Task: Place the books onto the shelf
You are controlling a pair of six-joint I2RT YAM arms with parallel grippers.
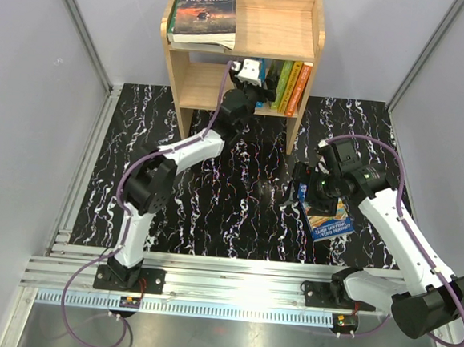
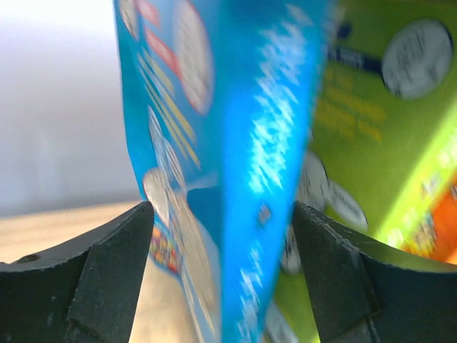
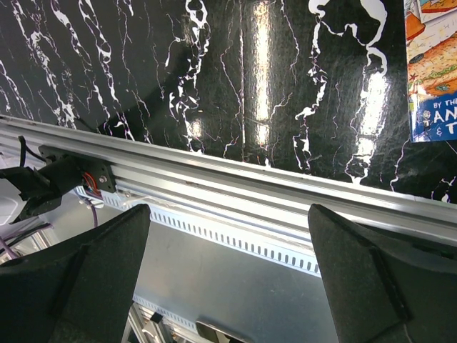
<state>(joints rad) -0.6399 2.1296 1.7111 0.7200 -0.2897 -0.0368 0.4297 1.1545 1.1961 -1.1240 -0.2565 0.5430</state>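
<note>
Left gripper (image 2: 223, 207) spread wide around blue book (image 2: 235, 143) on shelf (image 1: 277, 26), right gripper (image 3: 228, 211) wide too

On the shelf (image 1: 280, 24), upper centre of the overhead view, the lower tier's left part is standing open. The left gripper (image 1: 257, 73) and a blue book (image 2: 235, 179) are filling its middle; upright books (image 1: 291, 86) are packing its right end. A dark book (image 1: 204, 14) is covering the top board's left half. Mid-frame the black mat (image 1: 237, 214) is lying bare; a flat book (image 1: 331, 223) is blocking the mat's lower right.
</note>
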